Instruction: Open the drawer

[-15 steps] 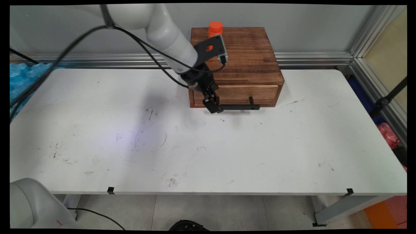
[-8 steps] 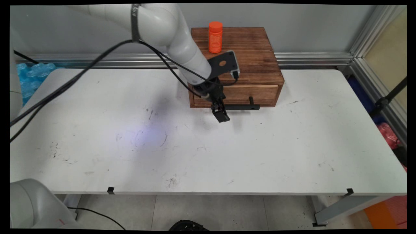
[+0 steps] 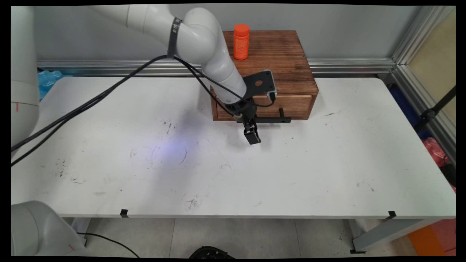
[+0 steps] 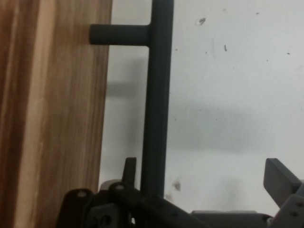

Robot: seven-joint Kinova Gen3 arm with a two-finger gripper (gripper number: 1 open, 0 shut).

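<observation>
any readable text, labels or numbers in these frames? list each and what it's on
No text can be read in either view.
orange bottle on the wooden drawer box: faint print on its side, too small to read.
Drawer front, black handle bar, gripper, white table: no lettering visible, only scuff marks on the table.

We find no lettering that we can read. The orange bottle (image 3: 241, 41) on the wooden box (image 3: 287, 62) bears a printed label, but its characters are too small for us to make out. The box's drawer front and black handle (image 4: 156, 95) carry no marks.
</observation>
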